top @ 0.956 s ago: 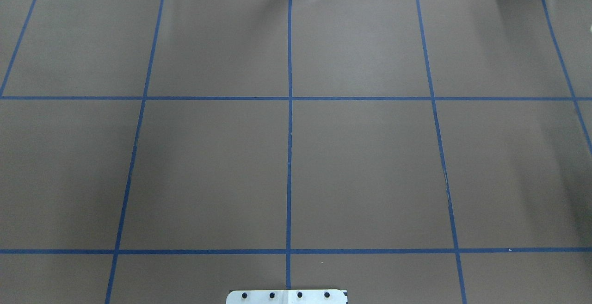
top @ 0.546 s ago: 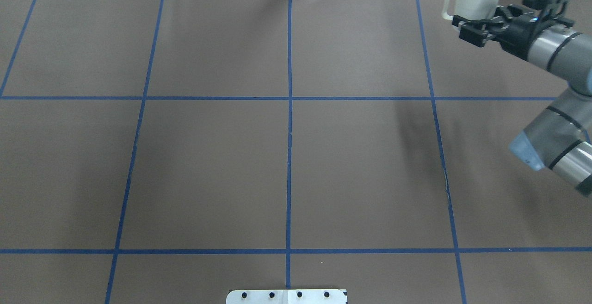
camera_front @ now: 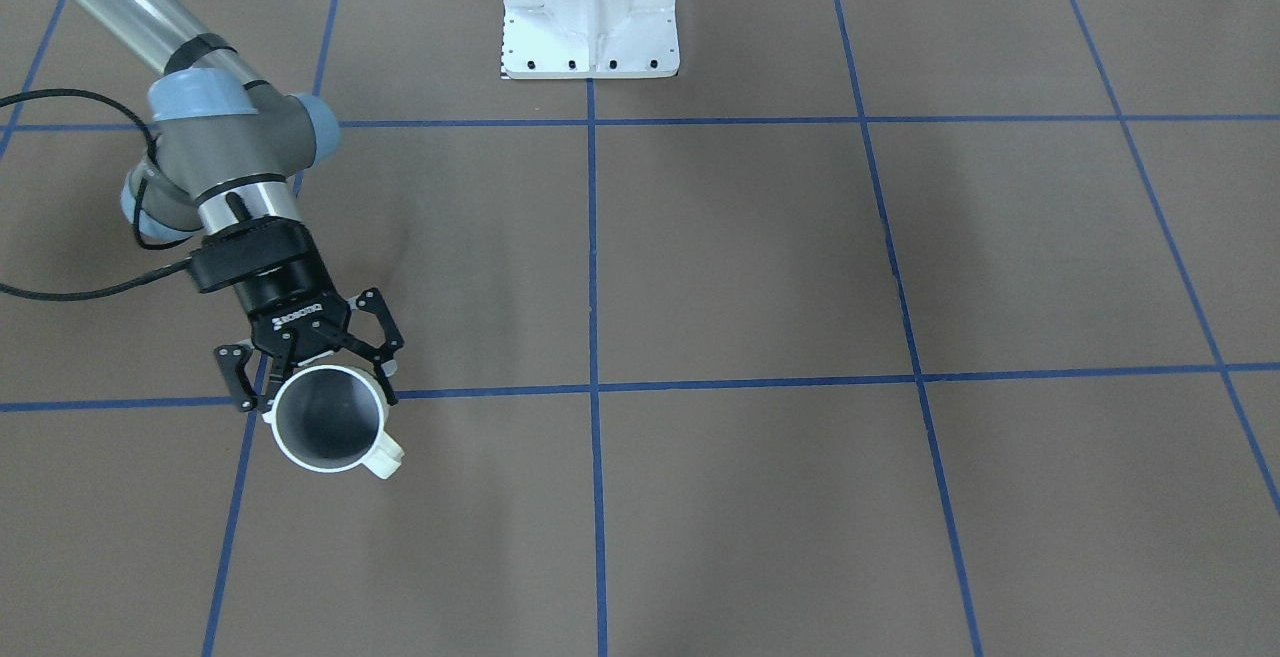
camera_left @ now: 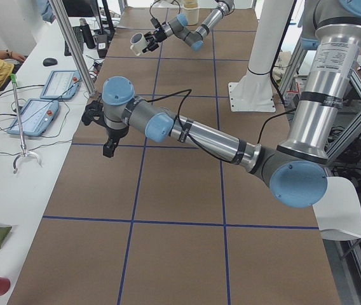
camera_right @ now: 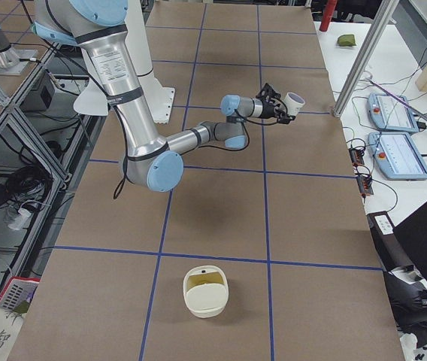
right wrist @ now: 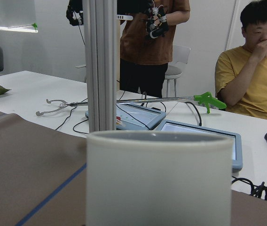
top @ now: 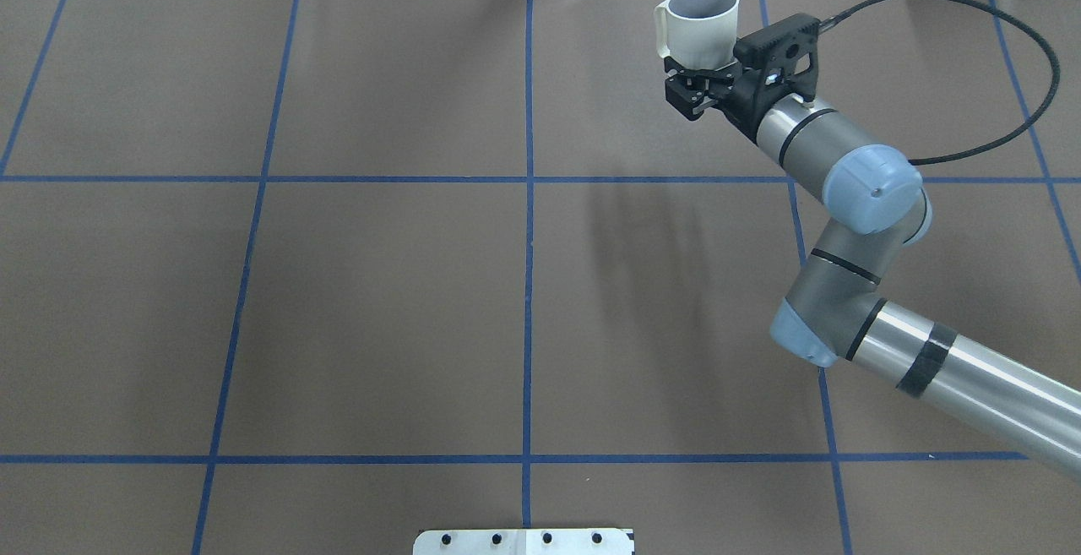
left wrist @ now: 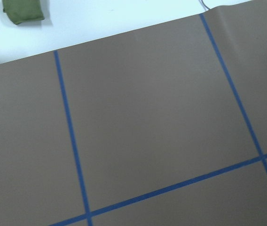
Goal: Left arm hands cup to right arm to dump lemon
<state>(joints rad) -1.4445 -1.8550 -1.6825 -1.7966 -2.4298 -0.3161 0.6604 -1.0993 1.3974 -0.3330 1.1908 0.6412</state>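
Observation:
The right arm (top: 844, 175) comes in from the overhead view's right. My right gripper (top: 699, 78) is shut on the off-white cup (top: 697, 27) and holds it upright above the far table. In the front view the right gripper (camera_front: 315, 392) grips the cup (camera_front: 325, 427), whose grey inside looks empty. The cup fills the lower middle of the right wrist view (right wrist: 159, 179). The left arm (camera_left: 187, 130) shows only in the left side view; its gripper (camera_left: 107, 143) is open. A yellow-green piece (camera_right: 202, 281), perhaps the lemon, lies in a white bowl (camera_right: 204, 304).
The white robot base (camera_front: 590, 37) stands at mid table. Beyond the far edge is a white desk with tablets (camera_right: 394, 154), a metal post (right wrist: 100, 66) and two people (right wrist: 251, 80). A green bag (left wrist: 23, 10) lies off the mat.
One second ago the overhead view showed no arm. The right arm came in from the far right with the cup and has carried it left, toward the table's middle line.

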